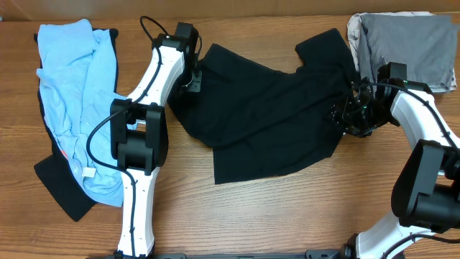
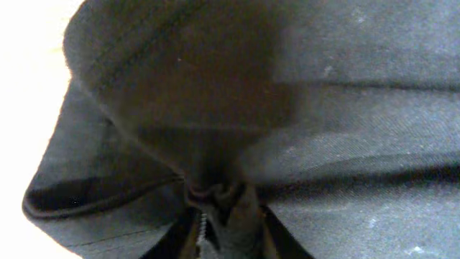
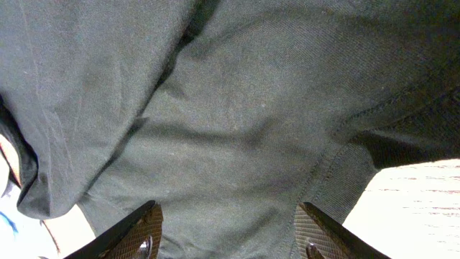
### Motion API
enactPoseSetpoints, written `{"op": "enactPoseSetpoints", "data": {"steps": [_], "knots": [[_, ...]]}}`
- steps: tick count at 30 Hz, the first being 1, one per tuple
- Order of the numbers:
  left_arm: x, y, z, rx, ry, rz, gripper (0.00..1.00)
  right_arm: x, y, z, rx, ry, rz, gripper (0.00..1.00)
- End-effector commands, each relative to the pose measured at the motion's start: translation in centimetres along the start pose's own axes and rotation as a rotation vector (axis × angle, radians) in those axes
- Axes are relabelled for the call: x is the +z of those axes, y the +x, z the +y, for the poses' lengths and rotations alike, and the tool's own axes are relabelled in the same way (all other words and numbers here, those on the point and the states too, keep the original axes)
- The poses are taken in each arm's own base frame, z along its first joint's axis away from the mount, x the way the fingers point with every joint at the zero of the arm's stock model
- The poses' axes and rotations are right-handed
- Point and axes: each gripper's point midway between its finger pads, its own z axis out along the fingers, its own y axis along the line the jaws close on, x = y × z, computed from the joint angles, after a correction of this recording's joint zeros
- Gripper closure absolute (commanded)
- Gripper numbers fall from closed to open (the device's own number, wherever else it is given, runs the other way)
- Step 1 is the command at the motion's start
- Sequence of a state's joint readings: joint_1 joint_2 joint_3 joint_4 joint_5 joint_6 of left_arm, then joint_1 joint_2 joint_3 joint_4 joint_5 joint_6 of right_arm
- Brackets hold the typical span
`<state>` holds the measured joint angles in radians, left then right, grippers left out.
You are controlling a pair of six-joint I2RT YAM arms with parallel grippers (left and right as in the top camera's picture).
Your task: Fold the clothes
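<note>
The black T-shirt (image 1: 266,122) lies crumpled across the middle of the wooden table. At the shirt's left edge, my left gripper (image 1: 192,78) is shut on a bunched fold of the black fabric (image 2: 215,194), which is drawn into a pinch between the jaws (image 2: 223,216). Over the shirt's right side, near a sleeve, is my right gripper (image 1: 343,115). In the right wrist view its fingertips (image 3: 144,226) stand wide apart above the black cloth (image 3: 237,129), open (image 3: 226,226), with a sleeve seam by the right finger.
A light blue garment (image 1: 79,93) lies in a heap at the left on top of another black one (image 1: 61,187). A grey garment (image 1: 410,47) sits folded at the back right over an off-white one (image 1: 354,29).
</note>
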<state>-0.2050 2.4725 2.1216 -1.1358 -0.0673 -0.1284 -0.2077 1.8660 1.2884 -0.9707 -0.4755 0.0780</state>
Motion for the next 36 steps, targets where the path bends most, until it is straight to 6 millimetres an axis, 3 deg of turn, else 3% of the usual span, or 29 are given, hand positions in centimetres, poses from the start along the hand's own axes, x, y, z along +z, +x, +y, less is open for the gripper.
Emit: {"op": "enactPoseSetpoints", "data": {"steps": [1,2,3,8,16,19,22,24,27,36], "knots": [[0.7,0.6,0.2,-0.015,0.000,0.025,0.86,-0.3,-0.4,0.6,-0.013,-0.015,-0.013,0.42],[0.4,0.5,0.3,-0.016,0.001,0.024,0.96,-0.3,-0.4,0.6,-0.013,-0.015,-0.012,0.46],[0.1,0.4,0.3,-0.023,0.001,0.023,0.96,-0.3,-0.3,0.7,-0.013,-0.015,-0.009,0.48],[-2.9,-0.7,0.7,-0.042,0.003,-0.004,0.96,-0.4,0.1,1.6,-0.034,-0.023,-0.002,0.53],[-11.0,-3.5,1.0,-0.053,0.023,-0.142,0.96,-2.3,2.0,5.7,-0.139,-0.037,-0.023,0.52],[-13.1,-4.1,1.1,-0.056,0.029,-0.189,0.90,-2.4,3.2,7.1,-0.175,-0.038,-0.003,0.51],[-13.5,-4.1,1.1,-0.056,0.030,-0.192,0.90,-1.9,3.9,7.8,-0.198,-0.035,0.017,0.51],[-13.2,-3.8,1.1,-0.055,0.028,-0.178,0.96,-1.7,4.2,8.2,-0.212,-0.035,0.024,0.48],[-12.8,-3.4,1.1,-0.054,0.025,-0.157,0.92,-1.5,4.5,8.5,-0.225,-0.033,0.031,0.47],[-12.8,-3.3,1.2,-0.051,0.023,-0.152,0.96,-1.2,5.0,8.5,-0.225,-0.030,0.051,0.46]]}}
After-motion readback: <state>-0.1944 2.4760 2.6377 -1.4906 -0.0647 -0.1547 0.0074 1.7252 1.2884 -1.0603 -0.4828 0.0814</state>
